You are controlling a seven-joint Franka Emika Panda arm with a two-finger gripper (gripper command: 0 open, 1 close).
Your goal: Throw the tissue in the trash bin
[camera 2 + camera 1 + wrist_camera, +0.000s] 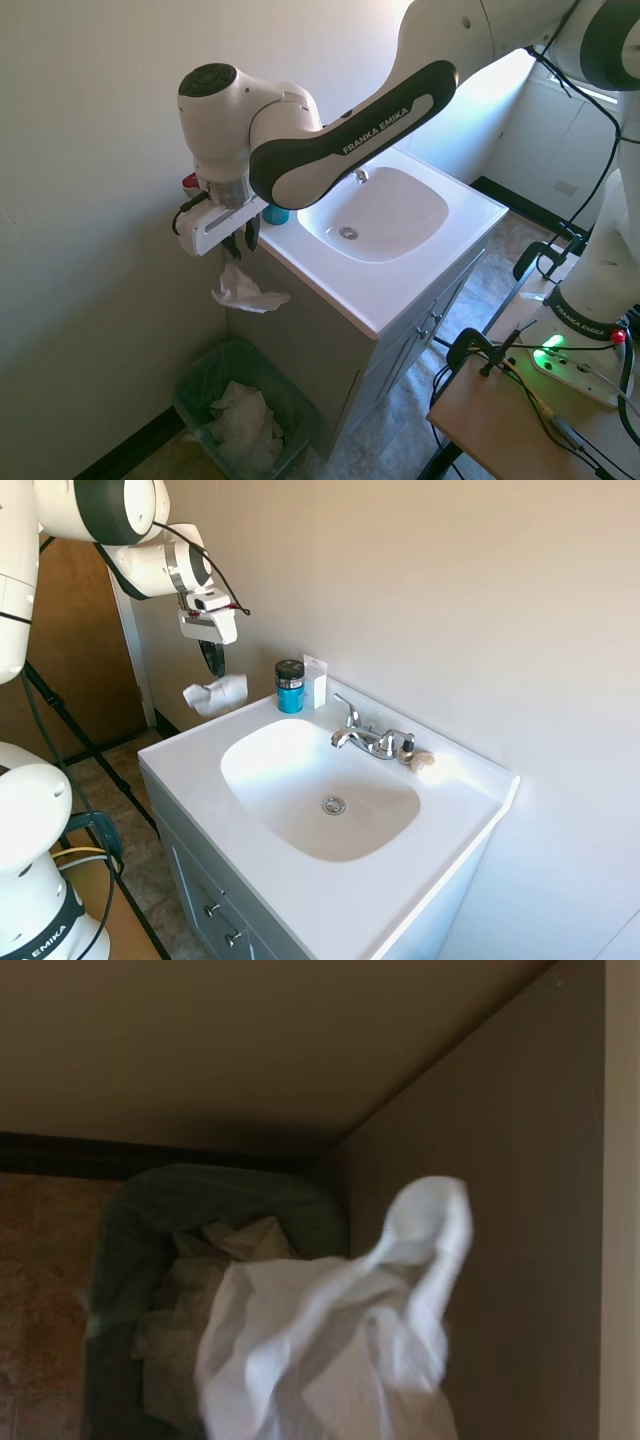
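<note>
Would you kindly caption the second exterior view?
Gripper has let go of the tissue above the trash bin beside the vanity.

Home bathroom, white vanity surface with moulded sink mid-frame, chrome tap behind it, tiled floor at bottom, green trash bin lower left beside the cabinet

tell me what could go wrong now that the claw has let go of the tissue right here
The tissue falls from the claw high above the trash bin, beside the vanity's side wall. It is light and crumpled, so it may drift on the way down and land on the floor rather than in the bin. It also falls close to that wall, so it could brush it and be deflected. The bin already holds crumpled paper, so it might perch on top.
</note>
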